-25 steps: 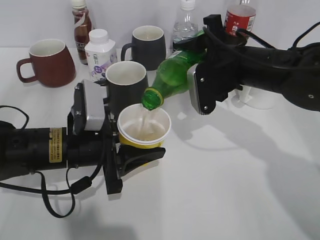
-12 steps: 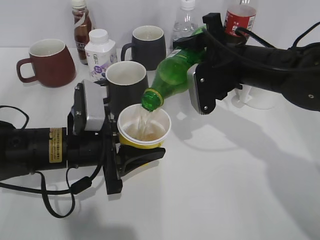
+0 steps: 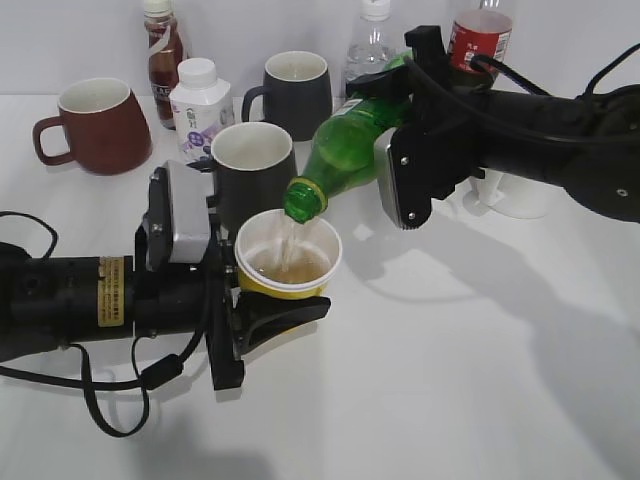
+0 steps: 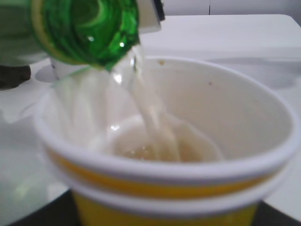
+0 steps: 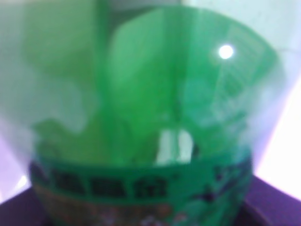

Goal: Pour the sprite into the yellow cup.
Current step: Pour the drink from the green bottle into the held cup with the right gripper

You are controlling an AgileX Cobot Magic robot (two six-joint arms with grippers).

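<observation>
Nearest, the left gripper (image 3: pixel 262 305) clasped the yellow cup (image 3: pixel 288 262) between its jaws above the white table (image 3: pixel 450 370); clear liquid pooled in it. A thin stream (image 4: pixel 150 115) fell from the sprite (image 3: pixel 345 150), tilted mouth-down just above the rim, its body clamped in the right gripper (image 3: pixel 415 120). Behind stood a dark mug (image 3: pixel 252 170).

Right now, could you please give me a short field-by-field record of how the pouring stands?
stage: pouring under way
sprite bottle: tilted, open mouth over the cup, uncapped
stream: clear liquid falling into the cup
yellow cup: tilted, partly filled
left gripper: shut on the cup
right gripper: shut on the bottle's body
nearby: dark mug right behind the cup; red mug at far left
</observation>
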